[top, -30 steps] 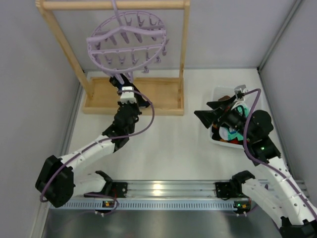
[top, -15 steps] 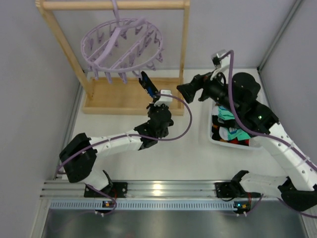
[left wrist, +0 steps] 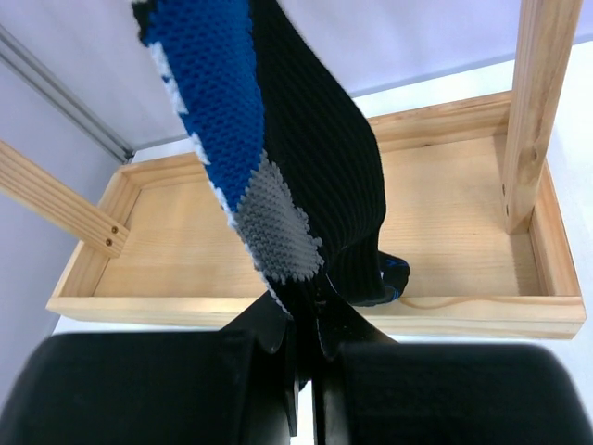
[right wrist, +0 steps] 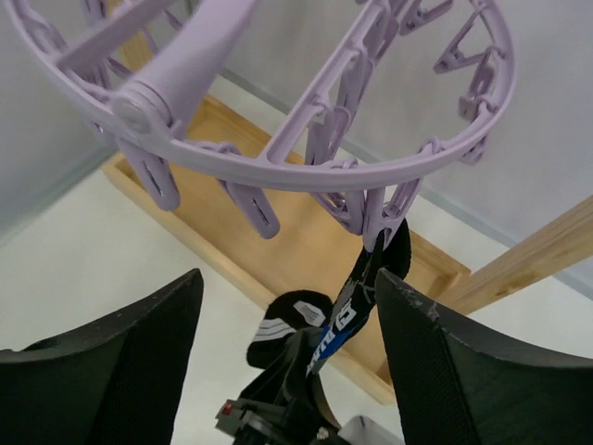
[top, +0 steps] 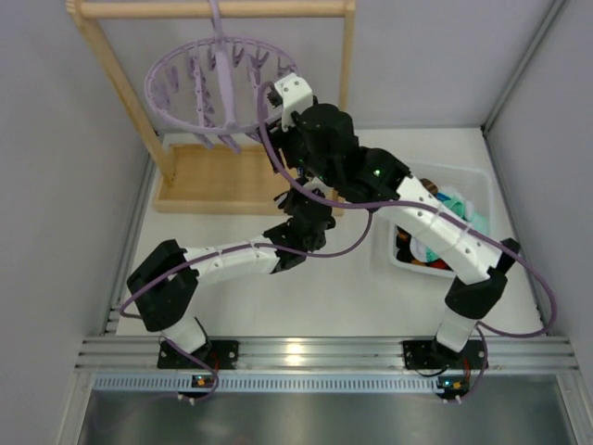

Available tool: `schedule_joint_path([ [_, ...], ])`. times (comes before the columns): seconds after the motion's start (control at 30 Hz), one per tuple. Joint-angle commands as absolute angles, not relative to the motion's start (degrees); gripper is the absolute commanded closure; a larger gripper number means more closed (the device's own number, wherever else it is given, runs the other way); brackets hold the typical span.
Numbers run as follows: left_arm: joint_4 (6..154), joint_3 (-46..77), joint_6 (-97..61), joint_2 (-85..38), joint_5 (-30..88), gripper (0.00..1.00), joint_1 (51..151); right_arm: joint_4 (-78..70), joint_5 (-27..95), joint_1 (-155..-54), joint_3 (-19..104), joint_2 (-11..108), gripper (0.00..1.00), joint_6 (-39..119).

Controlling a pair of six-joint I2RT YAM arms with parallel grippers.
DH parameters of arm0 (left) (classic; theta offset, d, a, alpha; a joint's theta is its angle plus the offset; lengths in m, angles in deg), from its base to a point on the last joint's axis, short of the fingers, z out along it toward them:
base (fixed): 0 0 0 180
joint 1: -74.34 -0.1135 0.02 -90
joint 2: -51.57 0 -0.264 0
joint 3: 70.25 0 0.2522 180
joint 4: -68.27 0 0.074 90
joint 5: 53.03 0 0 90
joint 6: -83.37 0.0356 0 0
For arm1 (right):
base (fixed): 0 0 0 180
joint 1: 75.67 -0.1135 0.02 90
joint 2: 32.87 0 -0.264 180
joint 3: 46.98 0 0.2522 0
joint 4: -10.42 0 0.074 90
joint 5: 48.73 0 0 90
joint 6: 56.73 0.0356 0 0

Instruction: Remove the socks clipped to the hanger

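Note:
The lilac hanger [top: 215, 85] hangs from the wooden rack's top bar; its ring and pegs fill the top of the right wrist view [right wrist: 306, 171]. One peg [right wrist: 383, 220] still clips a black sock with blue, white and grey marks [right wrist: 371, 297]. My left gripper [left wrist: 310, 324] is shut on that sock [left wrist: 278, 158] below the peg, and it also shows in the right wrist view [right wrist: 296, 399]. My right gripper [right wrist: 289, 278] is open, its fingers [right wrist: 463, 362] on either side of the sock just under the ring. In the top view the right arm [top: 320, 139] hides most of the sock.
The light wooden rack has a tray base [top: 208, 181] and a right post [left wrist: 537, 111] close to the sock. A white bin [top: 471, 185] with several socks stands at the right. Grey walls close in on the left and the right.
My right arm has swung from the bin across to the hanger. My left gripper has moved right with the sock in it. The hanger has turned and swung.

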State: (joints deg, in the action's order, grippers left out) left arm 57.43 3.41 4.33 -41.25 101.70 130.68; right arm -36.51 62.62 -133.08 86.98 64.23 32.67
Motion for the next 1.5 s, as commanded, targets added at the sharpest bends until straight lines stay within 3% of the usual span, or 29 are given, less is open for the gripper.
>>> schedule_joint_path([
  [0.0,54.1,5.5,5.6,-41.7,101.4,1.0,131.1,-38.2,69.9,-133.6,91.8,67.4,0.31,28.4],
  [0.4,54.1,7.2,5.9,-43.6,99.8,1.0,132.5,-36.7,69.3,-131.7,94.8,73.4,0.43,27.1],
  [1.13,54.1,9.5,8.0,-44.2,100.6,1.0,134.8,-33.1,71.2,-130.7,99.0,80.5,0.43,22.6],
  [1.23,54.1,9.3,7.8,-44.1,100.8,1.0,135.0,-31.4,72.1,-130.4,98.4,80.6,0.49,22.3],
  [1.47,54.3,7.9,6.1,-43.4,101.0,1.0,135.1,-29.1,71.8,-130.5,97.1,78.9,0.86,23.0],
])
